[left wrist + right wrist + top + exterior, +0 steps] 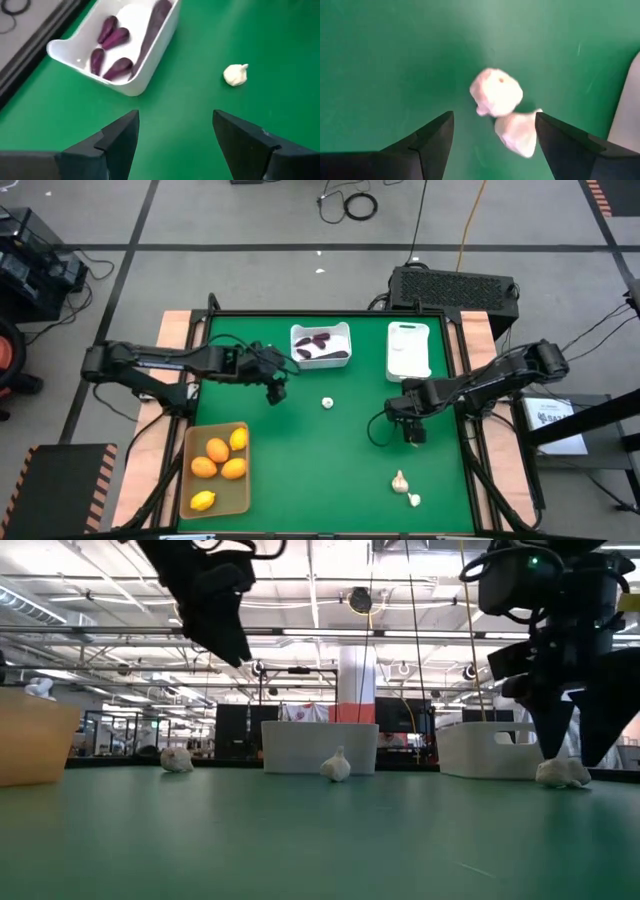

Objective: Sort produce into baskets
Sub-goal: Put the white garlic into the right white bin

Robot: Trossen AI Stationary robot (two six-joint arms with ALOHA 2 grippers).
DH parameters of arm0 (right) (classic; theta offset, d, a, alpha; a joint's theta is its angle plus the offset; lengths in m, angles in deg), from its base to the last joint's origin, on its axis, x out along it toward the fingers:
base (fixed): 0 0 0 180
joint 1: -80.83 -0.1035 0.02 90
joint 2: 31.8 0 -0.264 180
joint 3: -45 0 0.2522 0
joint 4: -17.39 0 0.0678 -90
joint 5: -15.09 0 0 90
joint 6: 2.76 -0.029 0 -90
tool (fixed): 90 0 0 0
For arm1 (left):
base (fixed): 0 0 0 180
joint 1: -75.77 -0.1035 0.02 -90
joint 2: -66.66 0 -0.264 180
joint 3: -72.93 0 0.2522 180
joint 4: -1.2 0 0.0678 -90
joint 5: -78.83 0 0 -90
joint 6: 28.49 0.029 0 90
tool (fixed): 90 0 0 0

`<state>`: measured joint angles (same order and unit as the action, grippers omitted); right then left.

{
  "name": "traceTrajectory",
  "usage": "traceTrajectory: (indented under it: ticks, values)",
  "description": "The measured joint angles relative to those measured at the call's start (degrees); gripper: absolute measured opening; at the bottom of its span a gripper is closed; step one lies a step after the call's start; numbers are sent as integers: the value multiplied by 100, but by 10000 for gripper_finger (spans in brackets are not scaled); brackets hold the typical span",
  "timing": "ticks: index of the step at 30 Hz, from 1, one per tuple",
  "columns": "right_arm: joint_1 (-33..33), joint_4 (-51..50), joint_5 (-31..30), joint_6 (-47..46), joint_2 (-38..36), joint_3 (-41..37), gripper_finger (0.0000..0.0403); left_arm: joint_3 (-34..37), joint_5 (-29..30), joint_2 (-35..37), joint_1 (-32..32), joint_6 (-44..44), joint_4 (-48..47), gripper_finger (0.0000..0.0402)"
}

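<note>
Several dark purple eggplant pieces (111, 49) lie in the white squarish bin (322, 332) at the far middle. My left gripper (175, 120) hangs open above the mat just near of that bin, also seen from above (277, 390). One white garlic bulb (327, 403) rests on the mat to its right. At the near right lie two more garlic bulbs (496, 92), close together. My right gripper (415, 435) points down, open, a little to the far side of them and clear of them. Orange and yellow fruits (218, 460) lie in the tan tray (190, 505).
The narrower white bin (408, 350) stands at the far right, behind my right arm. In the low view another garlic bulb (177, 760) sits on the mat at the left. Open green mat spreads across the middle and the near side.
</note>
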<state>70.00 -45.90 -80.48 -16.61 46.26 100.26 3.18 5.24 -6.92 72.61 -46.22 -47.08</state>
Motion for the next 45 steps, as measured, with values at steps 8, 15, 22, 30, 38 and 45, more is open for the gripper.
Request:
traceTrajectory:
  ticks: [8, 15, 22, 30, 38, 45]
  values:
    - [117, 543, 63, 121, 406, 2, 270, 285, 143, 477, 118, 0, 432, 261]
    - [287, 625, 173, 171, 804, 24, 270, 287, 197, 452, 257, -2, 437, 261]
    - [332, 692, 164, 215, 744, 30, 246, 287, 214, 443, 296, -4, 427, 261]
    - [336, 403, 86, 407, 744, 535, 145, 287, 214, 443, 293, -96, 453, 260]
    - [336, -465, 101, 585, 742, 1309, 54, 287, 245, 443, 460, -149, 451, 260]
    - [376, -636, 446, 442, 739, 1235, 84, 287, 516, 443, 736, -266, 449, 260]
